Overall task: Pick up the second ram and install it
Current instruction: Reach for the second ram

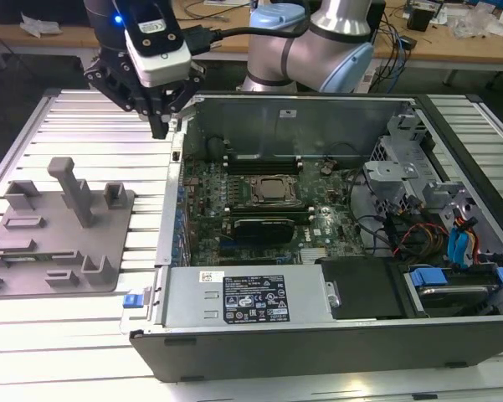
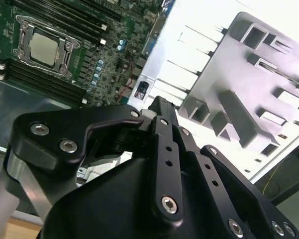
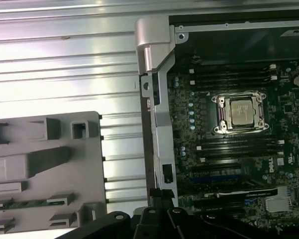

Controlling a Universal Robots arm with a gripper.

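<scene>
the second ram [image 3: 20,203] sits in a slot of the grey fixture plate [image 3: 87,169] on the desk [image 3: 64,59], well apart from the claw [image 1: 161,127]. the claw is clenched on nothing and hangs above the side wall of the open computer case [image 1: 318,352] nearest the plate.

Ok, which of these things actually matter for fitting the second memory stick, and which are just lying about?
For the job:
gripper
green memory stick sitting in the grey holder plate
memory slots

Just lying about:
processor
power supply
drive cables
</scene>
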